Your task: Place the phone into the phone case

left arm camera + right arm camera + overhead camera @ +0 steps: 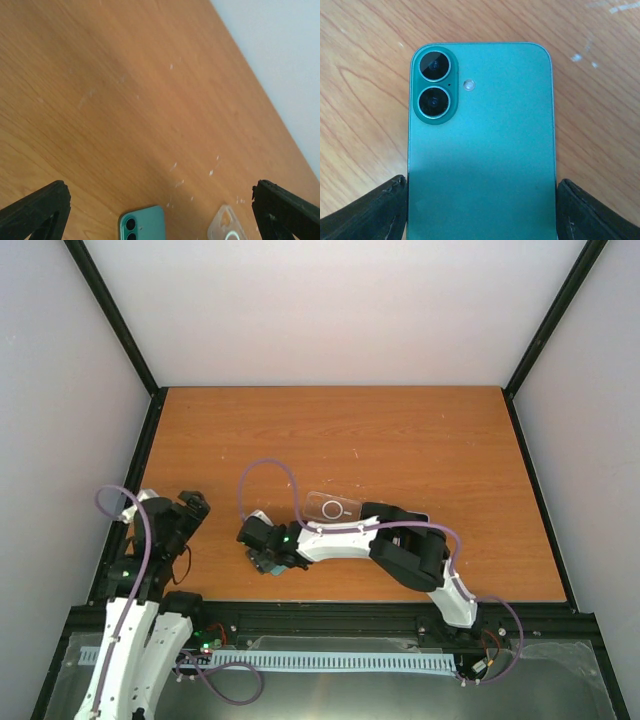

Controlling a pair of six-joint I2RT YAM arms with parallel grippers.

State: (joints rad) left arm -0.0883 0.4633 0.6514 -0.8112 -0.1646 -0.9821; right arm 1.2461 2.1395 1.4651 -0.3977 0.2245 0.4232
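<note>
The teal phone [480, 125] lies back up on the wooden table, its two camera lenses pointing away from my right wrist. My right gripper [481, 205] straddles its lower half, one finger against each long edge. In the top view that gripper [262, 552] is at the near middle of the table, and only a sliver of the phone [268, 566] shows under it. The clear phone case [333, 508] lies flat just beyond the right forearm. My left gripper [190, 508] is open and empty at the near left. Its view shows the phone's top end [142, 224] and a corner of the case [227, 230].
The right arm [400, 545] lies low across the near middle of the table, partly over the case's near side. White walls with black frame posts close in the table on three sides. Bare wood [330, 435] spans the far half.
</note>
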